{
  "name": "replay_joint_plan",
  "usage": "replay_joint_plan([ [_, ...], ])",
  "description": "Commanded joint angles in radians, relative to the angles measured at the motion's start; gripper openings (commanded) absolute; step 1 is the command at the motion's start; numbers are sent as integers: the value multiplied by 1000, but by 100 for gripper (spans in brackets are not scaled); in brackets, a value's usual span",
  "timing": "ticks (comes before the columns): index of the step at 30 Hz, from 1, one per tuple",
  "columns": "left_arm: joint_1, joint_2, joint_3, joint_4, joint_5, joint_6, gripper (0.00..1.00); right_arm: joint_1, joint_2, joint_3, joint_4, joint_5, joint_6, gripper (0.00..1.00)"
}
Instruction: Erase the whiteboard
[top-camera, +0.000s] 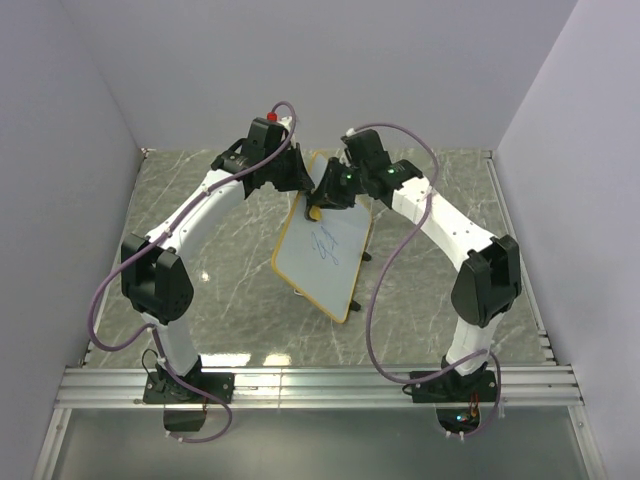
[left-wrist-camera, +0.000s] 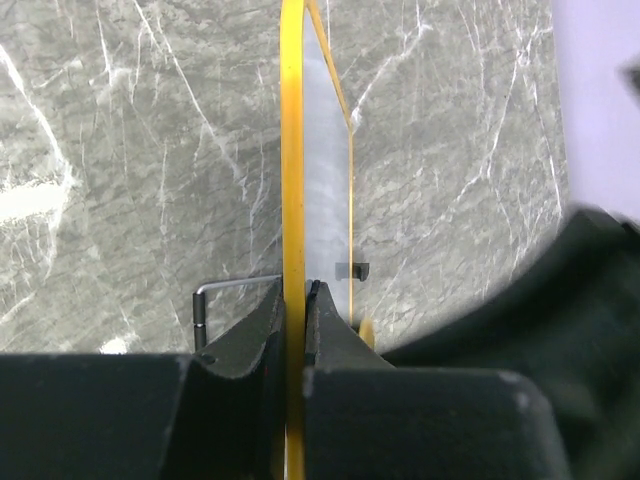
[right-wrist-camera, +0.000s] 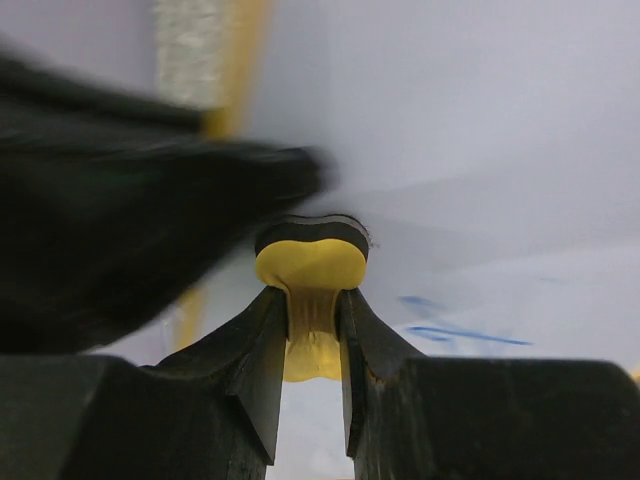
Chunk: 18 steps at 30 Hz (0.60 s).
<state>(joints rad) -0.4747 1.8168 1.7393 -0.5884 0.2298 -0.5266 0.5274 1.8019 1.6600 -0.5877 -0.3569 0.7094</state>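
Whiteboard (top-camera: 325, 262): off the flat, tilted, mid-bench and slightly toward the far side, one long side raised. Whether its near corner touches the bench (top-camera: 200, 290) I cannot tell. Blue scribbles (top-camera: 327, 245) sit in the upper middle of the white face, not wiped.

Left tool (left-wrist-camera: 297, 300): closed on the board's orange-yellow frame at the far edge, one finger on each side of the rim. The wrist view looks straight down the thin edge. A small L-shaped metal rod (left-wrist-camera: 215, 295), part of the board's stand, shows just beside the board.

Right tool (right-wrist-camera: 312, 310): clamped on the narrow waist of the yellow-and-black eraser (right-wrist-camera: 312, 265), black pad end pointed at the board. The pad is at or just off the white surface near the top edge, close to the left tool; contact is not certain. Blue strokes show low and to the right in that view.

Step, as I judge it: board braced and eraser presented, so wiping is at its start. The next move calls for the pad pressed flat and drawn down across the scribbles while the left grip holds firm against the push.

Arms: both arch up from their bases, elbows spread outward, forearms converging, wrists nearly meeting over the board's far end
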Motion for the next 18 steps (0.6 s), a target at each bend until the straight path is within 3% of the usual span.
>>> replay_joint_plan([
  [1,-47,16,-26,-100,-15,89,0,42,-7,67,-21,-34,22,0],
  [4,-47,12,-32,-102,-17,89,0,43,-4,37,-26,-21,12,0],
  [14,-47,1,-43,-88,8,86,0,-39,-38,-389,78,133,-42,0],
  [18,-47,-5,-55,-77,14,83,0,-47,-30,-470,101,174,-44,0],
])
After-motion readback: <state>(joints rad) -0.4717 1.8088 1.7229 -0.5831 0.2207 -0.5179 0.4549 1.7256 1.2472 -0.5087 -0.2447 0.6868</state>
